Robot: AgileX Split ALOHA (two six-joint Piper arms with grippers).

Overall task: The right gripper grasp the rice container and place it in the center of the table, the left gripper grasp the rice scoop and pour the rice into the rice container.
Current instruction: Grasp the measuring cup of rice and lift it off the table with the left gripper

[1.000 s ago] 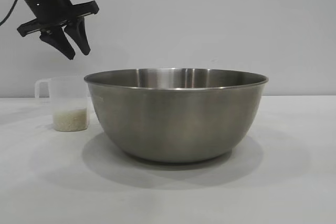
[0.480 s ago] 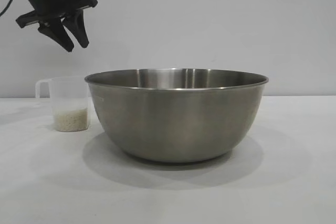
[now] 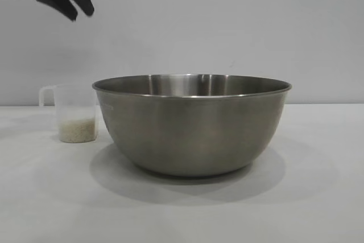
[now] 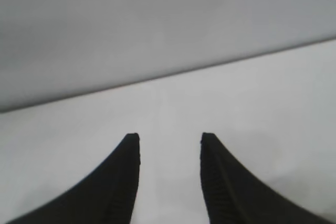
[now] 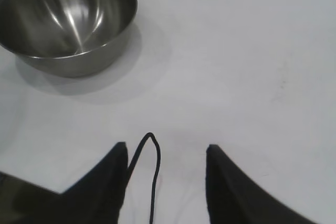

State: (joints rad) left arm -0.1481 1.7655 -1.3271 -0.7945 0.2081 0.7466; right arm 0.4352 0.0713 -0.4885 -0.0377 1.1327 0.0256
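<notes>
- A white bench [image 3: 318, 209] sits before a plain grey wall.
- The left end effector [image 3: 71, 1] hangs open and empty, up high.
- The scoop [image 3: 73, 113] with rice [image 3: 76, 129] stands straight below it, upright, just beside the bowl [image 3: 192, 123].
- The right end effector [image 5: 165, 153], open and empty, is well away from the bowl.

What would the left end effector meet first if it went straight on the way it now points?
Probably only the bare table: the left end effector is open, and its wrist view shows nothing between the fingertips or beyond, though depth is unclear.
</notes>
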